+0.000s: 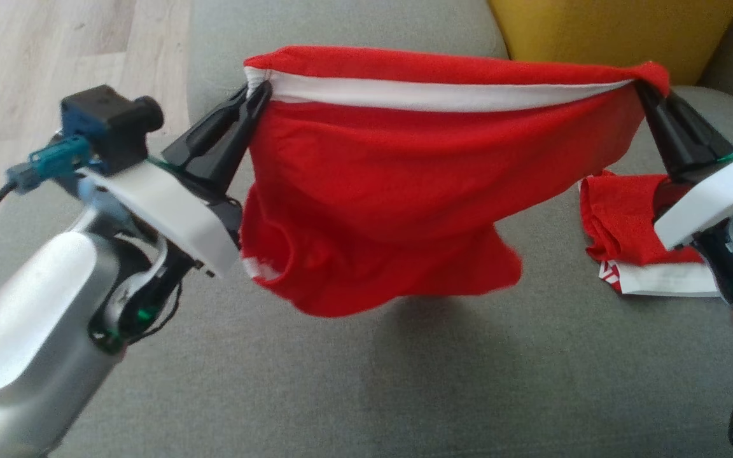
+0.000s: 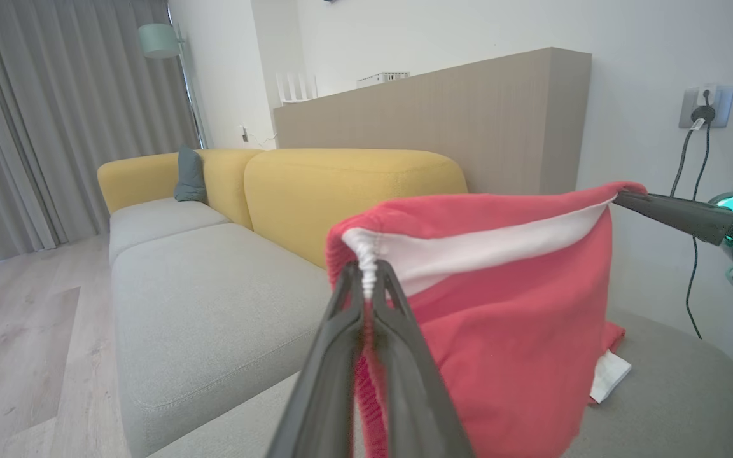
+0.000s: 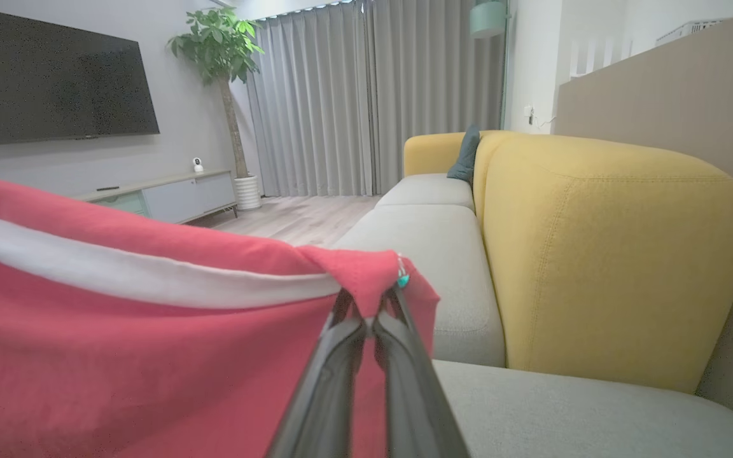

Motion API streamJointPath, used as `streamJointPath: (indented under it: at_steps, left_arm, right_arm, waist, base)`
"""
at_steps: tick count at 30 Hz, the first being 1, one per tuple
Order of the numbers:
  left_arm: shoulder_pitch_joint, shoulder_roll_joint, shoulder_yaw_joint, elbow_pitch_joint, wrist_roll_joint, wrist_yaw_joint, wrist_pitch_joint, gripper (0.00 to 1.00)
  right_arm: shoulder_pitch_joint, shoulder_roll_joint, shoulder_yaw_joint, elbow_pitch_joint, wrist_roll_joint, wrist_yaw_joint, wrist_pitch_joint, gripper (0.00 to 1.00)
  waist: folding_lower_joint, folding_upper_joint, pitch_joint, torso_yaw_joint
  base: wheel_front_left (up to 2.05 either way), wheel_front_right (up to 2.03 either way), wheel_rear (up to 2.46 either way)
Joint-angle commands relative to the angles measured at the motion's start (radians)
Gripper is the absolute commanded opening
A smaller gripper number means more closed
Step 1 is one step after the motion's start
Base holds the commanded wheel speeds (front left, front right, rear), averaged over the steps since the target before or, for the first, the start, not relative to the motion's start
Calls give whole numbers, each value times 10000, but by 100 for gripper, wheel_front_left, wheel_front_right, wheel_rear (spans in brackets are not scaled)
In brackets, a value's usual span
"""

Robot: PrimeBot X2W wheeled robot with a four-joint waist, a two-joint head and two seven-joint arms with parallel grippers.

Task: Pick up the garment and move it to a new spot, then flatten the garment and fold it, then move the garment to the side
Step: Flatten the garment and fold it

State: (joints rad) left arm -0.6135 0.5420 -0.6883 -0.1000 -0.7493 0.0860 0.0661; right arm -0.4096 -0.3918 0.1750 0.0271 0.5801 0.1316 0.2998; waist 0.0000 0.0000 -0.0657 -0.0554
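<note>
A red garment (image 1: 373, 191) with a white band along its top edge hangs in the air above the grey sofa seat (image 1: 404, 381), stretched between both grippers. My left gripper (image 1: 259, 89) is shut on its left top corner. My right gripper (image 1: 643, 83) is shut on its right top corner. The cloth sags in loose folds below the taut edge. The left wrist view has my left gripper (image 2: 366, 270) pinching the gathered white hem of the garment (image 2: 513, 343), with the right gripper's fingers (image 2: 672, 213) at the far corner. My right gripper (image 3: 369, 305) grips the garment's (image 3: 118, 362) red corner.
A second red and white cloth (image 1: 634, 242) lies folded on the seat at the right, under my right arm. A yellow backrest (image 1: 608, 32) stands behind. Wooden floor (image 1: 35, 63) lies beyond the sofa's left edge. Cables hang from a wall socket (image 2: 700, 105).
</note>
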Motion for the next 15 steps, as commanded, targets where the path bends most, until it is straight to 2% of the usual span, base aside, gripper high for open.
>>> streamJointPath:
  at_steps: [1,4,7,11,15]
  left_arm:
    - [-557,494,730,-405,-10,102,72,0]
    - [-704,706,818,-664,21,174,291,0]
    - [-1137,544,855,-463,-164,29,470,0]
    - [-2637,422,980,536,-130,-423,842,0]
    - [-4826,62,1127,2508,407,-901,614,0]
  right_arm:
    - [-342,9,-165,-579,-226,-9,212,0]
    - [-543,396,-541,-1060,-719,-9,810,0]
    - [-1181,867,-689,-1034,-870,-9,1236,0]
    - [-3051,1349,-698,-291,-1135,-9,1439,0]
    - [-5546,1777,-429,1359,-1597,-9,829,0]
  waist:
    - [0,0,52,-9]
    - [0,0,264,-52]
    - [0,0,640,-95]
    - [0,0,1934,-179]
    - [0,0,3174,-229]
  base:
    - [0,0,0]
    - [0,0,0]
    - [0,0,0]
    - [0,0,0]
    - [0,0,0]
